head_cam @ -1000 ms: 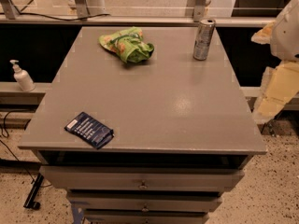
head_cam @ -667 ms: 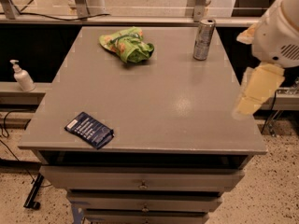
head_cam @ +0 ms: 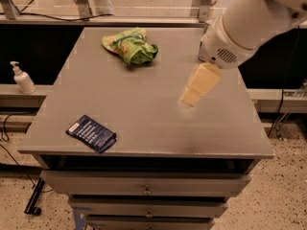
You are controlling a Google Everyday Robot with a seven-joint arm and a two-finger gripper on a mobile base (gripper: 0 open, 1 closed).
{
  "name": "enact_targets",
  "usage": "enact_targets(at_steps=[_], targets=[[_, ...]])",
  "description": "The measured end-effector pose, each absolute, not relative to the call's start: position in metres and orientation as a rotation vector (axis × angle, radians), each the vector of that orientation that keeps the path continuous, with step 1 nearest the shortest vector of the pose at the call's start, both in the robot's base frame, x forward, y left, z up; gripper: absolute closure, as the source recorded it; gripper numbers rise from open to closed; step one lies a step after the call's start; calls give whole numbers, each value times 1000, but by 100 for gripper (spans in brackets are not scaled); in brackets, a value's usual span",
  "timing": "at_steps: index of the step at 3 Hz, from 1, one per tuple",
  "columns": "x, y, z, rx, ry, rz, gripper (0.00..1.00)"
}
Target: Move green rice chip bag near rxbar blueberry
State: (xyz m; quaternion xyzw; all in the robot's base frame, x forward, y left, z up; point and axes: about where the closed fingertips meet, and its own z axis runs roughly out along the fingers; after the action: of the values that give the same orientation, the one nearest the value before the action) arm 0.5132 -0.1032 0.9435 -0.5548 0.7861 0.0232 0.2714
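Observation:
The green rice chip bag (head_cam: 130,46) lies crumpled at the back of the grey table (head_cam: 144,123), left of centre. The rxbar blueberry (head_cam: 91,133), a dark navy wrapper with white text, lies flat near the front left corner. My gripper (head_cam: 191,98), cream-coloured, hangs from the white arm (head_cam: 244,23) over the right middle of the table. It points down and to the left, is to the right of and nearer than the bag, and touches neither object.
A white soap pump bottle (head_cam: 22,78) stands on a ledge left of the table. Drawers (head_cam: 146,189) sit under the table top. The arm covers the back right corner, hiding whatever is there. A railing runs behind the table.
The arm has swung in from the right edge to over the right middle of the table, and now covers the silver can. The bag and the bar have not moved.

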Motion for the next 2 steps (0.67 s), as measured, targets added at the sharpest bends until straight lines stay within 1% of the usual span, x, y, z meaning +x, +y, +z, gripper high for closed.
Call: enact_targets(at_steps=[2], targets=[[515,-101,945,-1453,2135,73,0]])
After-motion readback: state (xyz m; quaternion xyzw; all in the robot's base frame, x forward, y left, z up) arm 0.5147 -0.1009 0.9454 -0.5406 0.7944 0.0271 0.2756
